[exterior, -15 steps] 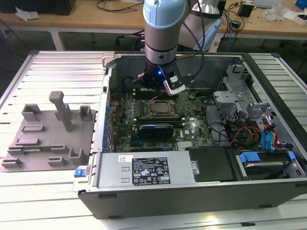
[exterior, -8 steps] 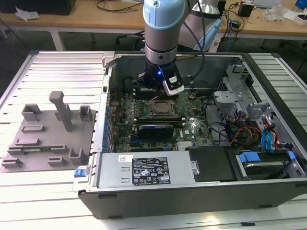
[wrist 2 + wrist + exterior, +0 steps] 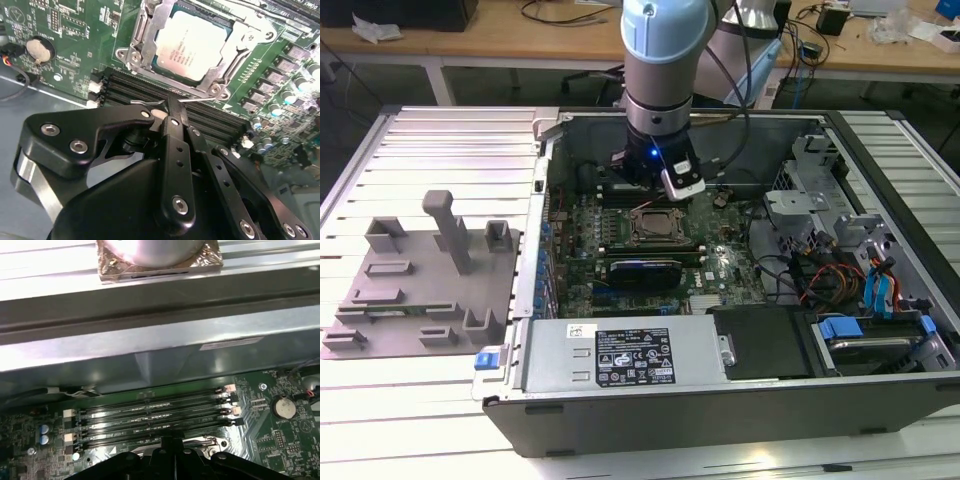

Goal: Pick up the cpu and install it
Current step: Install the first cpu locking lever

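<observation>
The cpu [image 3: 192, 45] lay flat inside the socket [image 3: 144, 35], with the tool [image 3: 174, 102] clenched and empty just beside that socket; light, rigid and fragile underneath, it seemed best gripped by opposite edges.

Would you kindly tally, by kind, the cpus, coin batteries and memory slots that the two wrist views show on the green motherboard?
Pale silvery square cpu: 1
Round silver coin battery: 1
Long black memory slots: 4
Total: 6
</observation>
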Motion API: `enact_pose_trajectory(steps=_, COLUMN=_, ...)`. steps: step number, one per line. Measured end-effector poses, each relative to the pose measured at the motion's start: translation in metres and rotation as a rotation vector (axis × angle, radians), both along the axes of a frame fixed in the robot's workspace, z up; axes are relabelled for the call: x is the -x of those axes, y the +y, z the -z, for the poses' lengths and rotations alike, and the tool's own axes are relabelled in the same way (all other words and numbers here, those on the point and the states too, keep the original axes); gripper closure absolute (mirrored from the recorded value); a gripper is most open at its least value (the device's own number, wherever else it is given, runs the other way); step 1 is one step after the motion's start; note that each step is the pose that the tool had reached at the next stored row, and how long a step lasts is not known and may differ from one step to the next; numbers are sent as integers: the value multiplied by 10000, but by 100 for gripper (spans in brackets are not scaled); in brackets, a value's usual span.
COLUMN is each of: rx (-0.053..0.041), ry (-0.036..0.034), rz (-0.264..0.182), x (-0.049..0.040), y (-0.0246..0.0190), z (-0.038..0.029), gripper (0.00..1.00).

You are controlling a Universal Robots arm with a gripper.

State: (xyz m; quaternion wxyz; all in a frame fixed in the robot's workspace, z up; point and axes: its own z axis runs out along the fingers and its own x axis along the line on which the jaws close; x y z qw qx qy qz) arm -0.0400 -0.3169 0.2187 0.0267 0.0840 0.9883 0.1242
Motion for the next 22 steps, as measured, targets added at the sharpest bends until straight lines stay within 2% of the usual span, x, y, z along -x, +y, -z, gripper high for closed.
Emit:
enact_pose_trajectory(steps=11, rx=0, ry=1, rz=1098, x=-1, y=40, z=49, gripper=89)
enact_pose_trajectory(steps=17, rx=0, ry=0, rz=1768, x=-1, y=81, z=60, gripper=89)
enact_pose_trajectory(steps=22, rx=-2, ry=-1, rz=2041, x=-1, y=88, z=72, gripper=89)
